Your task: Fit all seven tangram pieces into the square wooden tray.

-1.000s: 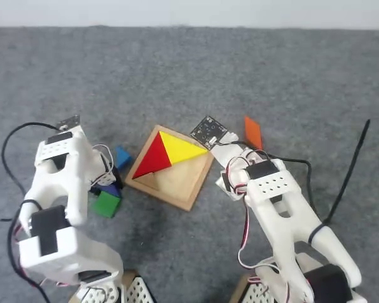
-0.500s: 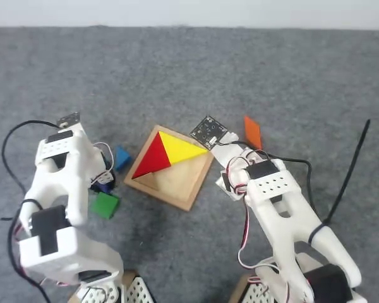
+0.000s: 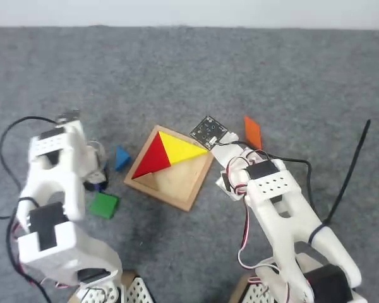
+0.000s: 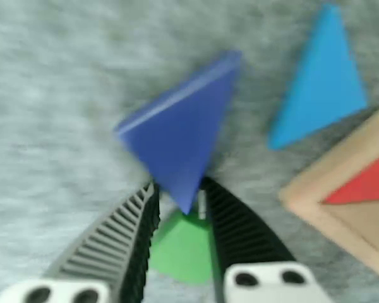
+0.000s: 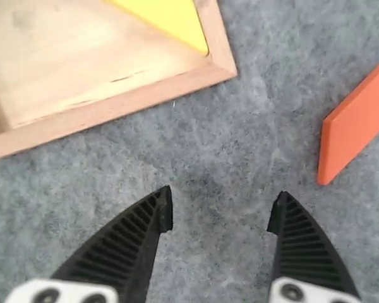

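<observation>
Only a corner of the dark blue triangle (image 4: 180,136) is sitting clamped in my left gripper (image 4: 177,188) near the tray (image 3: 177,184), and I'm fearing it twists free.

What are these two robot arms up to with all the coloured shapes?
They are filling a square wooden tray with tangram pieces. A red triangle and a yellow triangle already lie in it. The left gripper is shut on a dark blue triangle; the right gripper hangs open beside the tray, near an orange piece.
</observation>
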Motion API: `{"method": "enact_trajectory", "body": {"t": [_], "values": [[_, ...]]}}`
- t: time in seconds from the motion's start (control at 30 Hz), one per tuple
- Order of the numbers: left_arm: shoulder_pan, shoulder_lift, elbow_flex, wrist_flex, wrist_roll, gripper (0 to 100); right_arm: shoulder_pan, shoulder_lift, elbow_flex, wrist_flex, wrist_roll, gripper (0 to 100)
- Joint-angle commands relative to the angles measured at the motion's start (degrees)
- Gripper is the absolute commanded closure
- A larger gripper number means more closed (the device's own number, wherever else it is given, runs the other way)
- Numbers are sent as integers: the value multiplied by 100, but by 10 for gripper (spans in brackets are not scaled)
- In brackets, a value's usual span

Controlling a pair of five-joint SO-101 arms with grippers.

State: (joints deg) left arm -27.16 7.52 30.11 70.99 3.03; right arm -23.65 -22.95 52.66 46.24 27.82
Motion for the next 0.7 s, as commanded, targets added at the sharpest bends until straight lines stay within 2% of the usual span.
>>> {"method": "enact_trajectory", "body": {"t": [0.0, 0.1, 0.37, 0.53, 0.67], "values": [[-527, -26, -576, 167, -703, 782, -22, -13, -35, -110, -9, 746], [-712, -26, -743, 123, -1090, 764, -40, 4, -35, -119, -9, 746], [-659, 0, -743, -299, -1125, 761, -13, 22, -26, -224, 105, 746], [-624, 659, -1033, -325, -1160, 761, -13, 22, -26, -224, 105, 746], [-589, 1371, -1956, 229, -1371, 761, -13, 22, -26, -215, 105, 746]]}}
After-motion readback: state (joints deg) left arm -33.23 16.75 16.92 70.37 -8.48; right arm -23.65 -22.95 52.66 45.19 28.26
